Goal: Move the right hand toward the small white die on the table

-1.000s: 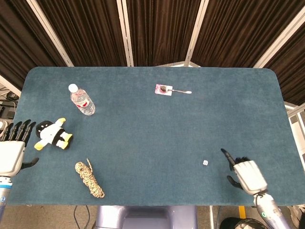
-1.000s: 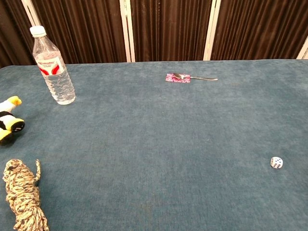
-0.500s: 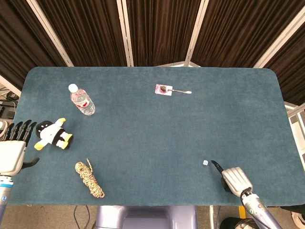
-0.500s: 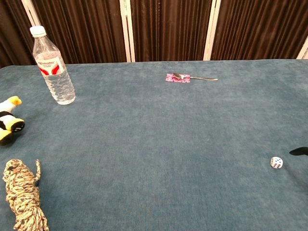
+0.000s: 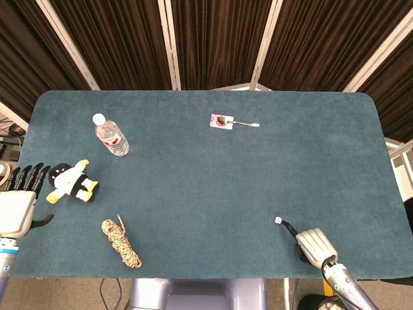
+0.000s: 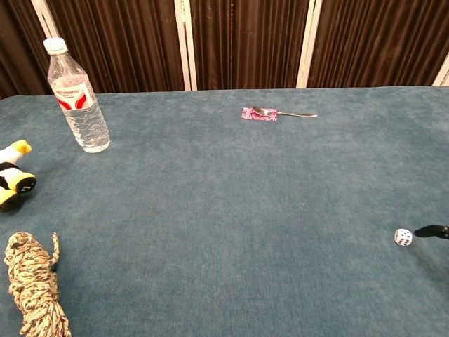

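The small white die (image 5: 277, 220) (image 6: 403, 237) lies on the blue table near the front right. My right hand (image 5: 312, 244) rests just right of it and nearer the front edge, back upward. One dark fingertip (image 5: 287, 226) (image 6: 431, 231) reaches out and ends a short gap from the die without touching it. Nothing is held in this hand, and the chest view shows only that fingertip. My left hand (image 5: 17, 201) stays at the table's left edge with fingers apart and empty.
A water bottle (image 5: 110, 135) stands at the back left. A plush penguin (image 5: 72, 182) and a coiled rope (image 5: 120, 243) lie near the left hand. A spoon on a pink card (image 5: 222, 121) lies at the back centre.
My right hand has slid left and toward the front edge, bringing its fingertip close to the die. The fingertip has come into the chest view. The left hand stayed still.
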`<state>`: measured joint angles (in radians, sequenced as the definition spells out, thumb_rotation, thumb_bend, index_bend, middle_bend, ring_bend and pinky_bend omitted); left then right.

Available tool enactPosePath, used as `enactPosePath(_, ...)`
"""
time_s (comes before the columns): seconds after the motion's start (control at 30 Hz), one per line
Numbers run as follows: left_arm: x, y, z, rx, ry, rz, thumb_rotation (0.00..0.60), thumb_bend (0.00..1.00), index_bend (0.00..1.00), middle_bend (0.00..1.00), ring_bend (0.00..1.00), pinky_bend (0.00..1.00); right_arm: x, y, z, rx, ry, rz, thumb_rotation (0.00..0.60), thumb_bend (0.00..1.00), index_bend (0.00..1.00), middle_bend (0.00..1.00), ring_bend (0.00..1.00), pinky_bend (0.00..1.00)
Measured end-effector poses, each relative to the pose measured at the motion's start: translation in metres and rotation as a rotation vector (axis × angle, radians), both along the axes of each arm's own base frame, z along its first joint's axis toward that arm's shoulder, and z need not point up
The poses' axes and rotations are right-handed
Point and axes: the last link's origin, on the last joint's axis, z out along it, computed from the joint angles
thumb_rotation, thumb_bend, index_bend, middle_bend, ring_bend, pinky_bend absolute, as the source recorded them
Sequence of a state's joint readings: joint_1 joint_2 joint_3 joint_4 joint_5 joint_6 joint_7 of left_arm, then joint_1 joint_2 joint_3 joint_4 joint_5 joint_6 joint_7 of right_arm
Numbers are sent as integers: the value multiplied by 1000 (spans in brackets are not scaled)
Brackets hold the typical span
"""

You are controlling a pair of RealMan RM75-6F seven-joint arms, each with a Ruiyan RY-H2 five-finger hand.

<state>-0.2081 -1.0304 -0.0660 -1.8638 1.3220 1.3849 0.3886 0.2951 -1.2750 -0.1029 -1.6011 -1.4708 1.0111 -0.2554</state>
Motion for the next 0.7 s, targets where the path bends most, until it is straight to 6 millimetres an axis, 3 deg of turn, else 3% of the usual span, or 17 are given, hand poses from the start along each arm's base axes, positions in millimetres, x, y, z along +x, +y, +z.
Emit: enactPosePath(0.7,0,1,-1,-2,4,4,600,0,0,0,0,0,4,-6,-8,14,17,15,600,737,9,748,804,1000)
